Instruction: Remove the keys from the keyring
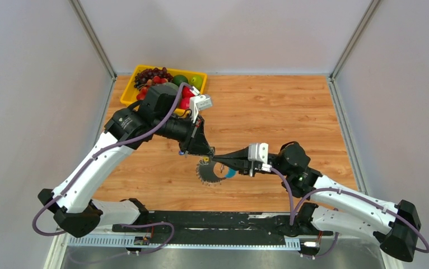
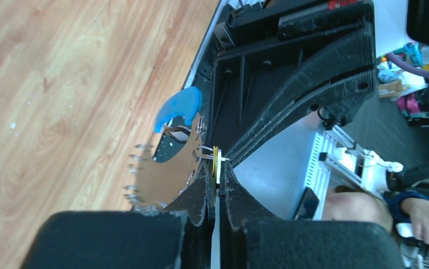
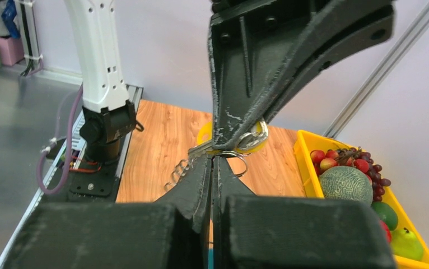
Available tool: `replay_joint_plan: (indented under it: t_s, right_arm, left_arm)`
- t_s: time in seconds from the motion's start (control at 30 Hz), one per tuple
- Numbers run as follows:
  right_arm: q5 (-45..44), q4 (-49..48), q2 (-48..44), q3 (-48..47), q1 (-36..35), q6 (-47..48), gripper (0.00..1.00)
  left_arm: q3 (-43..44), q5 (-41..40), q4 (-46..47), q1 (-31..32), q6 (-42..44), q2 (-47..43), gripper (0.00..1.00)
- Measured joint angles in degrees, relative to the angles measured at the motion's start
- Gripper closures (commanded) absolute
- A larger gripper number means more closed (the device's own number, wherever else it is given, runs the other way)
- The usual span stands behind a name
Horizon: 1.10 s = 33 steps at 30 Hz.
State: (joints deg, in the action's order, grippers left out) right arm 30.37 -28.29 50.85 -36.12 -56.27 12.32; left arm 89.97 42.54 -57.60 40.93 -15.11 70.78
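Wood-grain table (image 1: 268, 112): left gripper (image 1: 206, 152) and right gripper (image 1: 217, 163) both pinch the keyring (image 1: 229, 173), partly hiding its keys (image 1: 202, 172).

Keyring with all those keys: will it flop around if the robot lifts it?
Probably floppy: the keys fan out separately around the keyring. Likely heavy for its size, being mostly metal, so it may swing.

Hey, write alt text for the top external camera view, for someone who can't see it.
The left gripper and right gripper meet at mid-table, both pinched on a keyring bristling with small grey keys, one arc a blue strap. A yellow tray of fruit sits at the far left corner of the wooden table.
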Motion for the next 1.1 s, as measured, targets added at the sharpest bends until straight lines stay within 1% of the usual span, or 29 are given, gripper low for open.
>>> replay_joint_plan:
  t_s: [0.13, 0.3, 0.53, 0.77, 0.93, 1.1]
  right_arm:
    - [-0.59, 4.98, 0.04, -1.22, -2.51, 3.28, 1.0]
    - [-3.96, 10.93, 1.03, -3.69, -5.33, 7.65, 1.0]
    - [-6.19, 13.49, 1.03, -3.82, -6.19, 10.64, 1.0]
    - [-7.39, 21.84, 1.75, -5.62, -7.89, 14.95, 1.0]
    - [-6.32, 20.37, 1.44, -7.43, -10.91, 16.59, 1.0]
    - [-11.47, 19.71, -1.01, -6.6, -10.73, 16.09, 1.0]
  left_arm:
    - [0.0, 0.44, -2.29, -0.15, -1.25, 0.79, 1.0]
    - [0.83, 0.39, -5.88, -1.22, -1.79, 1.68, 1.0]
    - [1.49, -0.13, -7.8, -1.46, -1.92, 3.91, 1.0]
    - [0.76, 0.24, -9.99, -2.4, -1.25, 9.22, 1.0]
    - [0.72, -3.39, -6.86, -4.96, -0.46, 14.4, 1.0]
    - [1.14, -5.03, -4.33, -8.04, -0.26, 14.78, 1.0]
